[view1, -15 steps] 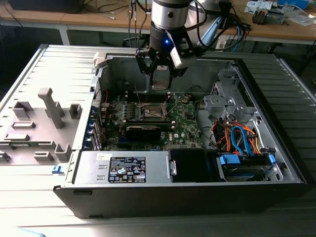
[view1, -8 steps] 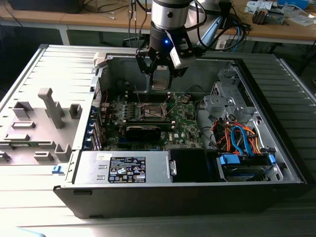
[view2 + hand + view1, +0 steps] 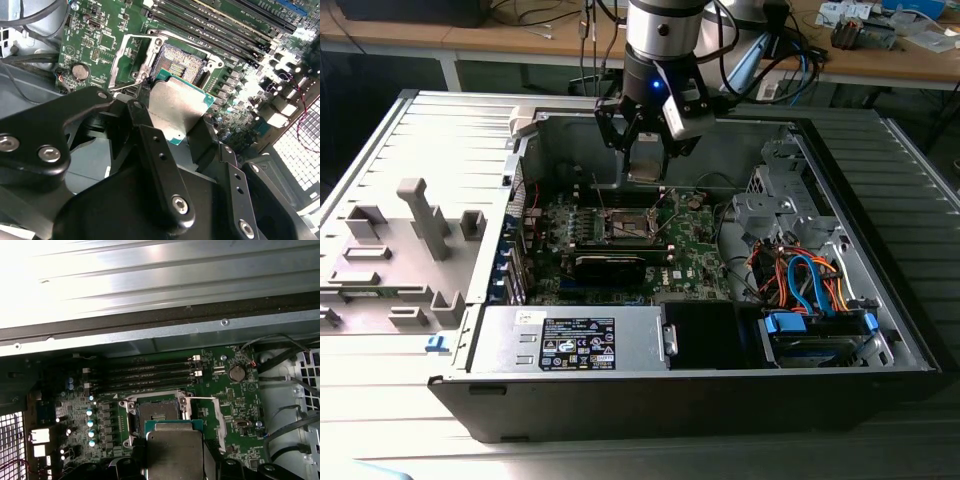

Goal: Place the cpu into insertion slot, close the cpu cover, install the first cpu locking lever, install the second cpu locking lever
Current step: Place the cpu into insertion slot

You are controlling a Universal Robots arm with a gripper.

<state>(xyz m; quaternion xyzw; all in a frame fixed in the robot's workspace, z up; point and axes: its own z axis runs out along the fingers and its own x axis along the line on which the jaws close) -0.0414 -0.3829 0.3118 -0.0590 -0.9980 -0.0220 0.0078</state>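
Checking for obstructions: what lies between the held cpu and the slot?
Nothing; in the second wrist view the stretch from cpu to slot is bare.

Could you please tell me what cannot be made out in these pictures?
Underside of the cpu: faces away in both wrist views.
Part of the insertion slot: covered by the cpu in both wrist views.
Rear of the cpu: covered by the tool in the second wrist view; cut off by the edge in the first.

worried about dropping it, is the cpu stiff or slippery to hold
The cpu looks thin and flat, so probably stiff and light. Its smooth metal top may be slippery; the pincer seems to hold it by the edges.
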